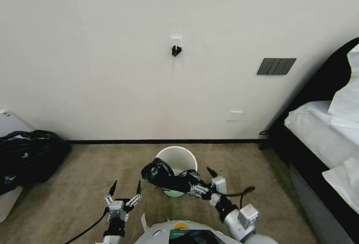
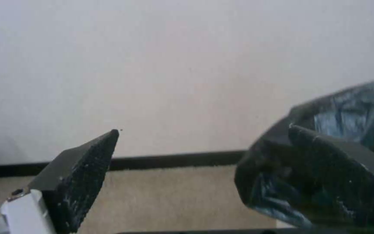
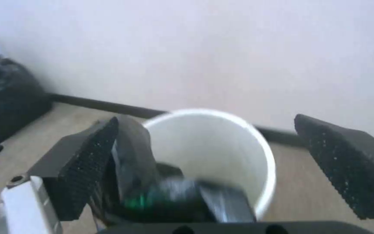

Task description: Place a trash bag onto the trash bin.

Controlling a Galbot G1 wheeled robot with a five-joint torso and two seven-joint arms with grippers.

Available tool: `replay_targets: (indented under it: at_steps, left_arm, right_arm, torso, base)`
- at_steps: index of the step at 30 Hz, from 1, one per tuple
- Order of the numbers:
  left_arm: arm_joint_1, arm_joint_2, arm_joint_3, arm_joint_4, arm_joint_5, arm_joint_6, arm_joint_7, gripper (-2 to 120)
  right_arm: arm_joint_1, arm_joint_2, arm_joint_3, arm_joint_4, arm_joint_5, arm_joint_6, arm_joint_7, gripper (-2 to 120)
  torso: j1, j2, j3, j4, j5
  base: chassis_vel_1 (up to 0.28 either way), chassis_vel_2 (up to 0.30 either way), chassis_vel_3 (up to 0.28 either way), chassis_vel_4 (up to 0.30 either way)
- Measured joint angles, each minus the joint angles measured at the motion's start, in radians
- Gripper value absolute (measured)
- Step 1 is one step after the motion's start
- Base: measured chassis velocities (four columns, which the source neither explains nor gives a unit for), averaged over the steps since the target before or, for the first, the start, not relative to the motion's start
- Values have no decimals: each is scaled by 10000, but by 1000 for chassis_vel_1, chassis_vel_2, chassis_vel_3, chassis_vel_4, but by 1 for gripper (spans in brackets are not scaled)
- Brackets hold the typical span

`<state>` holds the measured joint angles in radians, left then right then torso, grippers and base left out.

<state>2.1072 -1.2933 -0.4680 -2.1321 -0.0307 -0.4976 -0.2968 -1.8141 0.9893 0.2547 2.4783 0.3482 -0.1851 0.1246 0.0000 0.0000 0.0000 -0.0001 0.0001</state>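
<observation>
Standing at lower centre, the trash bin (image 1: 178, 158) carries the trash bag (image 1: 161, 174) draped over its near rim: light, limp, slippery; pinch a fold. Your right gripper (image 1: 203, 183) and left gripper (image 1: 125, 189) are spread, empty.

Head camera: high on robot, looks forward and down over beige carpet floor (image 1: 74, 184) toward plain white wall (image 1: 112, 49).

Left wrist camera: low, behind left tool (image 2: 204, 169), faces wall; crinkly glossy black plastic trash bag (image 2: 325, 130) close.

Right wrist camera: behind right tool (image 3: 204, 169), close above small round white plastic trash bin (image 3: 221, 146).

All three share wall, dark baseboard (image 1: 149, 141), carpet; head and right wrist share bin, bag.
</observation>
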Motion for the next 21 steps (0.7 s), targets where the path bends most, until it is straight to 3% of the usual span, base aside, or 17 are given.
replay_targets:
  at_steps: [4,8,14,18,19,21]
  left_arm:
    - [75,-300,-234,76,245,-459,155,100]
    - [216,-615,-426,178,524,-848,217,100]
    - [291,-873,-445,271,822,-883,99,100]
    - [311,-1198,-471,262,917,-930,97,100]
    - [311,-1198,-471,262,917,-930,97,100]
    - [337,-1279,-509,252,956,-1008,113,100]
  right_arm:
    - [1545,-891,175,-111,1489,-1080,-302,100]
    - [4247,-2243,-104,-1256,3636,-2330,-829,100]
    - [6412,-2788,-1001,-2498,4363,-3389,-1231,100]
    - [9587,-3049,-3300,-3999,4490,-4295,-1829,100]
    - [9587,-3049,-3300,-3999,4490,-4295,-1829,100]
    - [10844,-3047,-4444,-4752,4597,-4461,-2244,100]
  torso:
    - [0,0,0,0,1]
    - [1,0,1,5,1]
    - [0,-1,2,-6,0]
    - [1,-2,2,3,-1]
    - [1,-2,2,3,-1]
    - [1,-2,2,0,-2]
  base:
    - [0,0,0,0]
    - [0,0,0,0]
    - [0,0,0,0]
    - [0,0,0,0]
    - [0,0,0,0]
    - [0,0,0,0]
